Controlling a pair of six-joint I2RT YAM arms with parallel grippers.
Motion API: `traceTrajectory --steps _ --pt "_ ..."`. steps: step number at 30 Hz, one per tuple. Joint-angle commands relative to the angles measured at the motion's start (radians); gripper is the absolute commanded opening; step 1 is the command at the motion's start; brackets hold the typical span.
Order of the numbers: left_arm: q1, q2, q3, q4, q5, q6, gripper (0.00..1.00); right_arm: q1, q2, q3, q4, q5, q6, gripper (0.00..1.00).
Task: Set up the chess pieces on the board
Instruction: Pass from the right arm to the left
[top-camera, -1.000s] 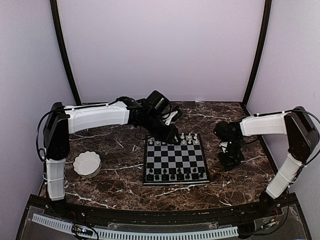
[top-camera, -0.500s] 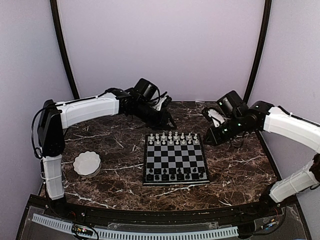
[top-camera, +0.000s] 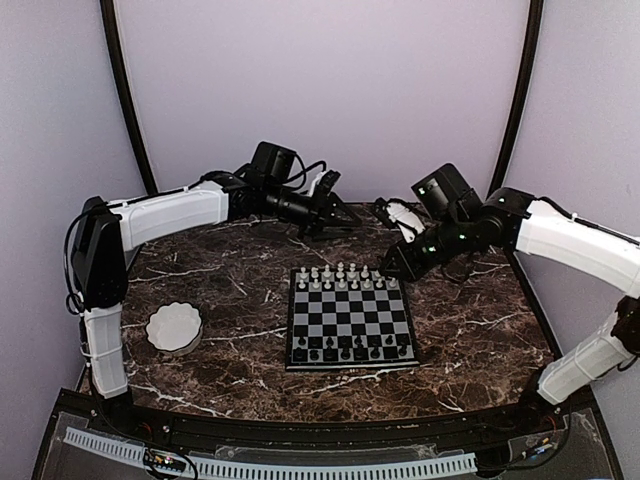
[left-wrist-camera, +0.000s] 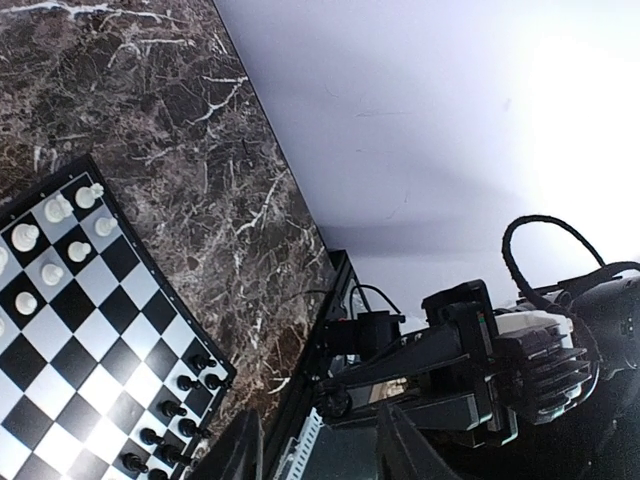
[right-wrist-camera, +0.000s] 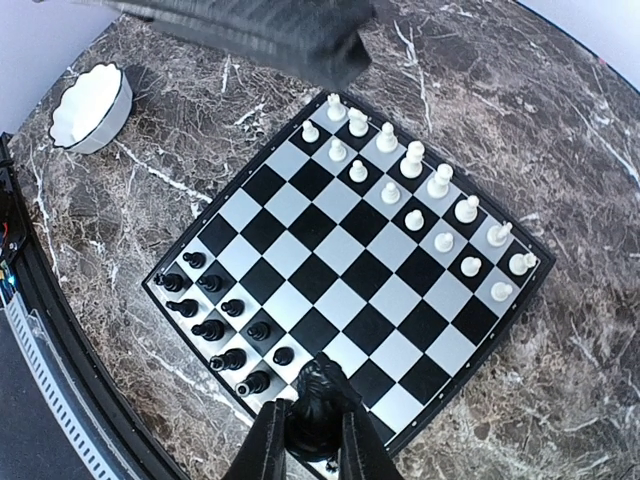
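Moved: both arms. The left tool has backed off the 12 o'clock edge of the board toward 11 o'clock, and the right tool has swung in from 3 o'clock to hang by the 1 o'clock corner.
Left tool: fingers apart with nothing between them, probably pulled back to leave room for the other arm.
Right tool: pinched on a black piece and carried above the board, likely so it clears the men already standing.
Board: at the middle of the surface, square to the arms.
White pieces: two rows along the 12 o'clock edge.
Black pieces: along the 6 o'clock edge and seemingly thinner than the white side, so I judge the carried piece belongs there.
Bowl: at 9 o'clock of the board, well apart.
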Motion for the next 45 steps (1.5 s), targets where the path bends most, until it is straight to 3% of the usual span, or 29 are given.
traceTrajectory --steps 1,15,45 --pt "-0.005 -0.014 -0.038 0.072 0.090 -0.068 0.41 0.017 0.032 0.062 0.008 0.012 -0.045 0.08" --pt "-0.023 0.002 -0.049 0.098 0.121 -0.090 0.39 0.032 0.159 0.212 0.018 0.036 -0.054 0.09" --pt "-0.043 0.016 -0.061 0.087 0.153 -0.102 0.07 0.044 0.173 0.241 0.017 0.081 -0.059 0.09"
